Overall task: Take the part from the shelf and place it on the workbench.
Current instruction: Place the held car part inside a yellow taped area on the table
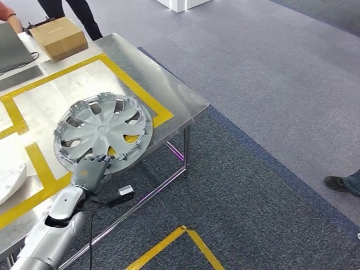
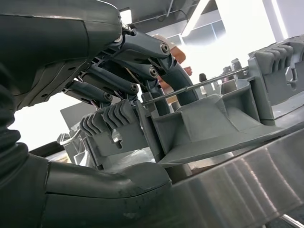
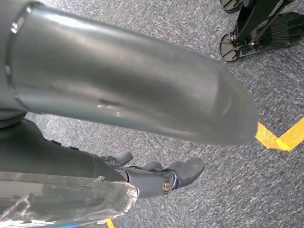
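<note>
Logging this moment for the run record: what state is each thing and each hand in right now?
Wheel cover: flat on the workbench, near edge overhanging.
Left hand: grips the wheel cover's near rim.
Right hand: hanging over the carpet, holding nothing, fingers loosely apart.
Cardboard box: closed, at the far end.

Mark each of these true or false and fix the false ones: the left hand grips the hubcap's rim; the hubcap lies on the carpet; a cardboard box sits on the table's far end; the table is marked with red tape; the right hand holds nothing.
1. The left hand grips the rim of the hubcap. True.
2. The hubcap lies on the carpet. False: it is over the metal table, near its front edge.
3. A cardboard box sits at the table's far end. True.
4. The table is marked with red tape. False: the tape is yellow.
5. The right hand holds nothing. True: it hangs above the carpet.
</note>
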